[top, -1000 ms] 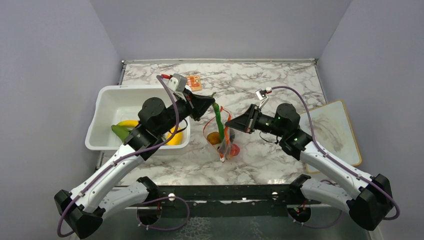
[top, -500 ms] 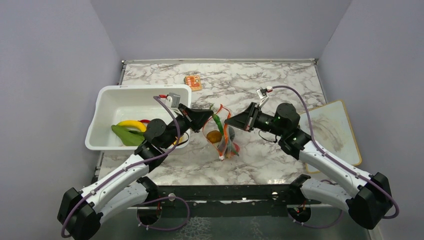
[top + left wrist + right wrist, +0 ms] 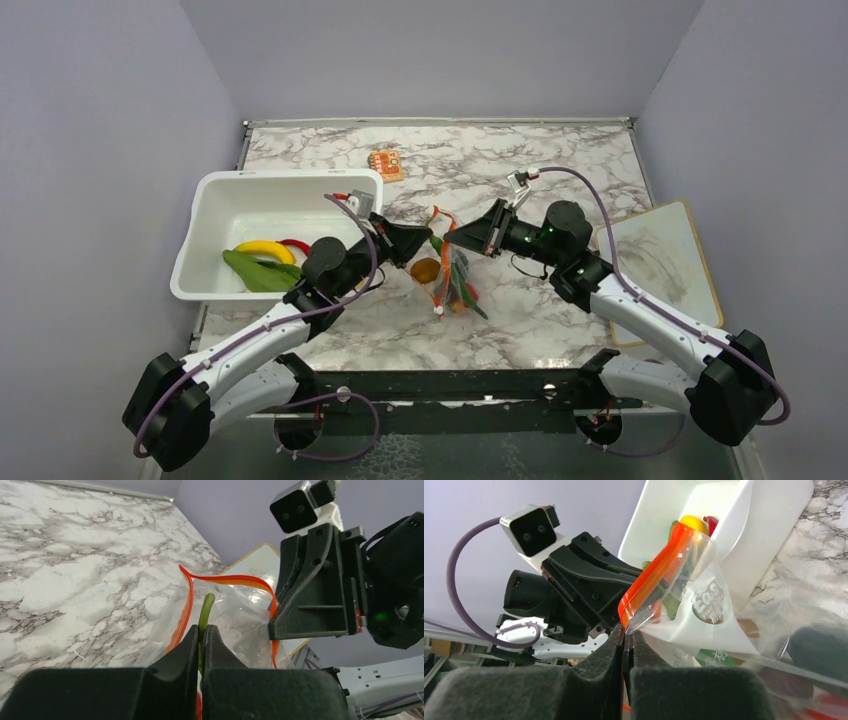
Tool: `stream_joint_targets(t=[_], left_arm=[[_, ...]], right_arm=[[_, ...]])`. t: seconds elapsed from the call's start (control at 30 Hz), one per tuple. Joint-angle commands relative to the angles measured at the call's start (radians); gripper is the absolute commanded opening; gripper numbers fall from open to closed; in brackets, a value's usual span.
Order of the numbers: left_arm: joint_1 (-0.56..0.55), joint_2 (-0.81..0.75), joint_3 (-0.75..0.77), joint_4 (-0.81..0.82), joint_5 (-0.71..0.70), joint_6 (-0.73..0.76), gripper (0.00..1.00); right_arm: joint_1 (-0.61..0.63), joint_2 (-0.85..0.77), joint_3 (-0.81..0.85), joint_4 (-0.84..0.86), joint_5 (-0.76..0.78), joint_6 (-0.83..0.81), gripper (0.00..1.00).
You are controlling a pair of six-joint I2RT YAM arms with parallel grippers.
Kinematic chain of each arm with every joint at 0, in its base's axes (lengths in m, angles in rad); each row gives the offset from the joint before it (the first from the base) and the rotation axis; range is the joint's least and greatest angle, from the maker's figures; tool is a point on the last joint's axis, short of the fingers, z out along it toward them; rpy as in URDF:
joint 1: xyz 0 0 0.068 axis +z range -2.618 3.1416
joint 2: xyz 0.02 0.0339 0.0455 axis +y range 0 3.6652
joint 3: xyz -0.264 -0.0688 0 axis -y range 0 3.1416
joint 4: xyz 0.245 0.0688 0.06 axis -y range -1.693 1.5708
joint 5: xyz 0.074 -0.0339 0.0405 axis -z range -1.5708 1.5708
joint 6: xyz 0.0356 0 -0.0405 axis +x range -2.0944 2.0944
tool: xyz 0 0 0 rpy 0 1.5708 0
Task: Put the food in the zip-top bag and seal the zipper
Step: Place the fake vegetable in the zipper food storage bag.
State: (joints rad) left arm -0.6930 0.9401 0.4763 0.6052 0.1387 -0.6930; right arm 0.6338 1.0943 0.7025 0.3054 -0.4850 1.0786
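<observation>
The clear zip-top bag (image 3: 455, 280) hangs open at the table's middle, its orange-red zipper strip (image 3: 186, 611) curving round the mouth. My right gripper (image 3: 452, 238) is shut on the bag's mouth edge (image 3: 651, 587) and holds it up. My left gripper (image 3: 430, 241) is shut on a long green chilli (image 3: 205, 611), whose lower end reaches down into the bag. A brown-orange lump (image 3: 426, 269) and other toy foods lie inside the bag. A yellow banana (image 3: 262, 247), green pieces (image 3: 258, 272) and a red piece (image 3: 293, 243) lie in the white tub (image 3: 225, 200).
An orange card (image 3: 386, 163) lies at the back of the marble table. A whiteboard (image 3: 665, 265) lies at the right edge. The white tub stands left of the bag, close to my left arm.
My left gripper has come down and forward with the green chilli, lowering it into the bag's mouth. The right gripper has shifted slightly left and back, still holding the bag.
</observation>
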Motion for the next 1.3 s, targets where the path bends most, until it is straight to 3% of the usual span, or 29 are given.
stream_joint_targets(t=[0.0,0.4,0.93,1.03,1.27], left_arm=[[0.004,0.053,0.042,0.007,0.094,0.049,0.0],[0.004,0.14,0.132,-0.085,0.162,0.116,0.0],[0.004,0.249,0.278,-0.363,0.148,0.16,0.09],[0.004,0.242,0.296,-0.371,0.161,0.154,0.16],[0.003,0.17,0.354,-0.453,0.161,0.164,0.49]], right_arm=[[0.003,0.004,0.041,0.066,-0.005,-0.026,0.02],[0.003,0.057,0.057,0.039,-0.082,-0.083,0.01],[0.003,0.04,0.076,0.008,-0.077,-0.168,0.01],[0.002,0.05,0.065,0.004,-0.088,-0.172,0.01],[0.003,0.0,0.008,-0.069,-0.009,-0.184,0.01]])
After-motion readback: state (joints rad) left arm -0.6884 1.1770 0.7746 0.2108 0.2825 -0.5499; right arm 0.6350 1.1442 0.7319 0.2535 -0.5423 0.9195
